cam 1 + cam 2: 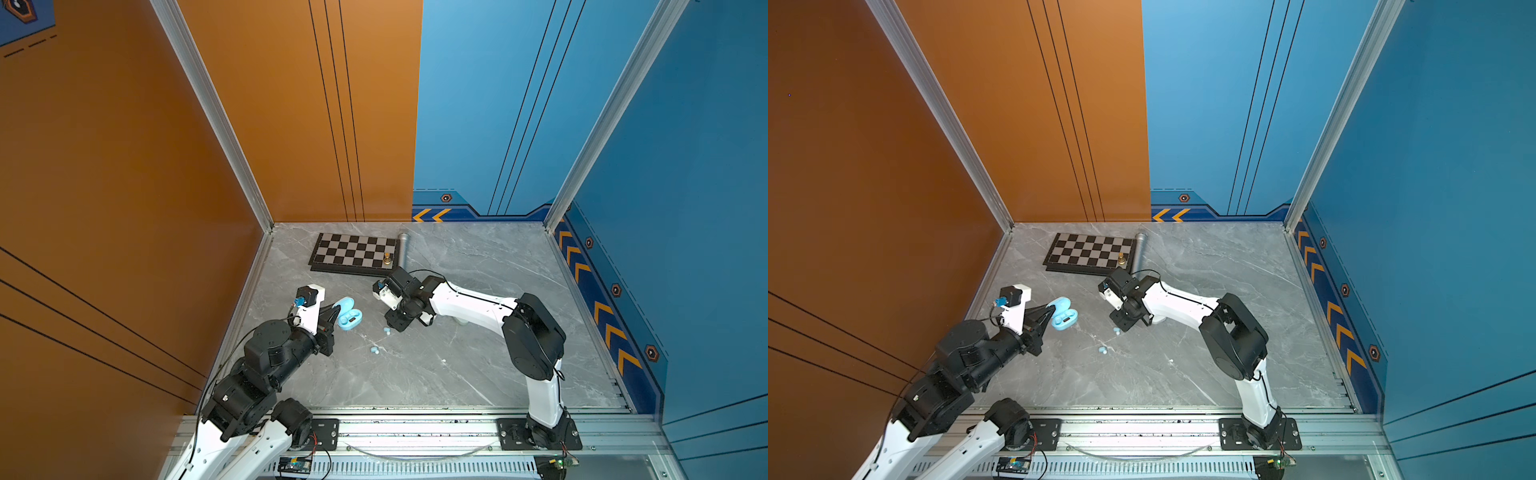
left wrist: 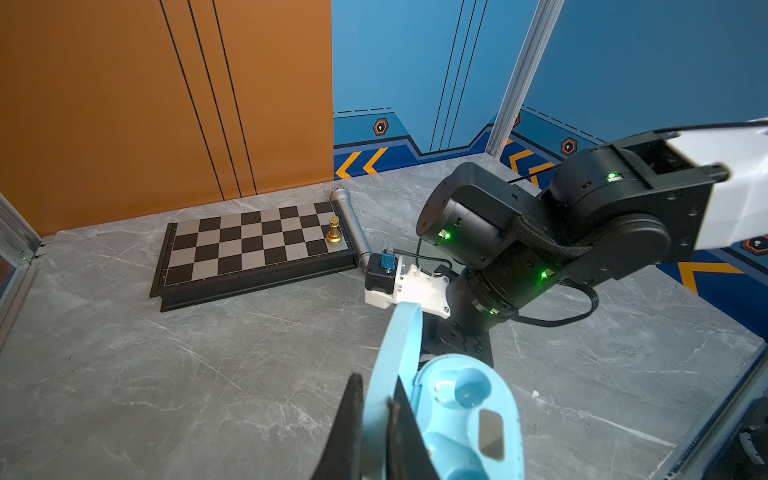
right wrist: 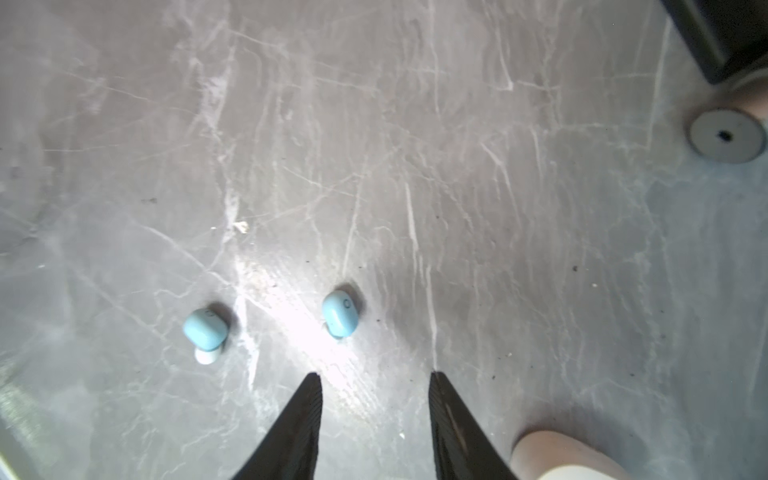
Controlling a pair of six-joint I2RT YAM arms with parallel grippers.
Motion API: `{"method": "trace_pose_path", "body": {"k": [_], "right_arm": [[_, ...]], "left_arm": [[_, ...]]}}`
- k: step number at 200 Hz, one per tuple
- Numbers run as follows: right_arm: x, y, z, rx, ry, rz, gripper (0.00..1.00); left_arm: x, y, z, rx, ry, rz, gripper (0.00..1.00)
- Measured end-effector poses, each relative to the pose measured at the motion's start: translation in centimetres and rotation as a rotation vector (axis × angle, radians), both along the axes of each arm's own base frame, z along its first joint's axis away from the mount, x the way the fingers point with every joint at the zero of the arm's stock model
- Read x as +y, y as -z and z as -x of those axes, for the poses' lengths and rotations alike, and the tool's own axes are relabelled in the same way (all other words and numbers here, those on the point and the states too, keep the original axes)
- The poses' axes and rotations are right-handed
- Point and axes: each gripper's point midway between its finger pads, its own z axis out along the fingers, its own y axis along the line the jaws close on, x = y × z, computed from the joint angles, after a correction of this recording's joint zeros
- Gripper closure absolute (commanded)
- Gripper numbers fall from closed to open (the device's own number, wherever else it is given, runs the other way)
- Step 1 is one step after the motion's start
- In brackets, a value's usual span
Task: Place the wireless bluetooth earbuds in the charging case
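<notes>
— Grey, marble-veined tabletop (image 1: 457, 365), smooth with a slight sheen, boxed in by flat orange and blue wall panels. What is at the left gripper (image 2: 374, 390)?

— Its two black, wedge-shaped fingers are clamped on the upright lid (image 2: 395, 345) of the charging case (image 2: 465, 415), a glossy pale-blue plastic oval. The base hangs above the tabletop right beside those fingers, showing two rounded wells and a small dark rectangular window.

— And the right gripper (image 3: 374, 376)?

— It points down at the tabletop, ribbed black fingers spread with only bare stone between them. It holds nothing.

— Where are the earbuds (image 1: 386, 331)?

— Two show, both small, rounded light-blue beans of smooth plastic lying on the tabletop. The nearer earbud (image 3: 340, 312) is just ahead of the right gripper's fingertips, not touching them, with a faint ring mark on its shell. The farther earbud (image 3: 205, 330) lies off to one side, a whitish soft tip poking out beneath it. In both top views they lie on the left gripper's side of the right gripper, apart from the case.

— Anything beyond the right gripper?

— A flat chessboard (image 1: 353, 253) of matte black and silvery squares in a black frame. A single gold turned chess piece (image 1: 387, 258) stands on a corner square, and a slim silver metal microphone (image 1: 403, 249) lies along the board's edge.
</notes>
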Motion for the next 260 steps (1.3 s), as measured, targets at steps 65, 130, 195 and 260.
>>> {"method": "trace_pose_path", "body": {"k": [65, 130, 195, 260], "right_arm": [[1.3, 0.4, 0.1, 0.031, -0.058, -0.012, 0.64], [0.9, 4.8, 0.7, 0.099, -0.065, 0.067, 0.64], [2.0, 4.9, 0.8, 0.086, -0.07, 0.07, 0.64], [2.2, 5.0, -0.2, 0.061, -0.032, 0.088, 0.7]], "left_arm": [[-0.1, -0.2, -0.1, 0.003, 0.002, 0.002, 1.0], [-0.8, -0.3, -0.8, 0.038, 0.01, -0.004, 1.0], [-1.0, -0.5, -1.1, 0.045, 0.014, -0.003, 1.0], [-1.1, -0.4, -1.1, 0.049, 0.016, -0.005, 1.0]]}}
